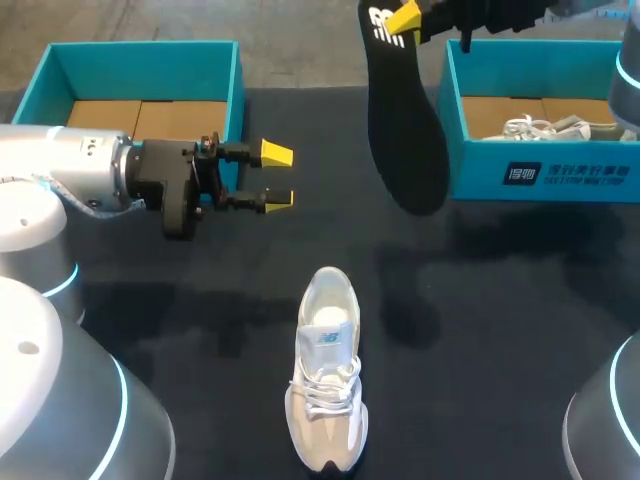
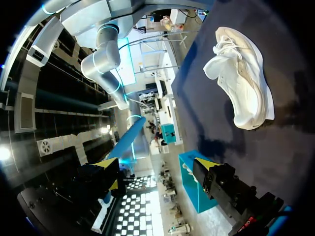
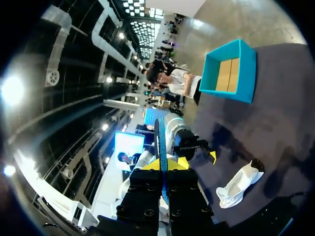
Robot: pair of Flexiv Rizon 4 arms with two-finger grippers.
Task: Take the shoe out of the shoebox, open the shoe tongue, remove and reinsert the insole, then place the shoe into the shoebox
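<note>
A white and grey shoe [image 1: 328, 372] stands on the black table, toe toward the front edge, with its laces loose. High at the back, my right gripper [image 1: 405, 22] is shut on the heel end of the black insole [image 1: 405, 130], which hangs down above the table. In the right wrist view the insole [image 3: 158, 142] shows edge-on between the yellow tips of the right gripper [image 3: 167, 164], with the shoe [image 3: 241, 184] far below. My left gripper [image 1: 278, 176] hovers open and empty at the left, behind the shoe. In the left wrist view the left gripper [image 2: 156, 164] is wide apart, well clear of the shoe [image 2: 241, 78].
A teal shoebox [image 1: 236, 90] with a bare cardboard floor stands at the back left, just behind my left gripper. A second teal shoebox [image 1: 540, 175] at the back right holds another white shoe [image 1: 545, 127]. Black tabletop lies around the shoe.
</note>
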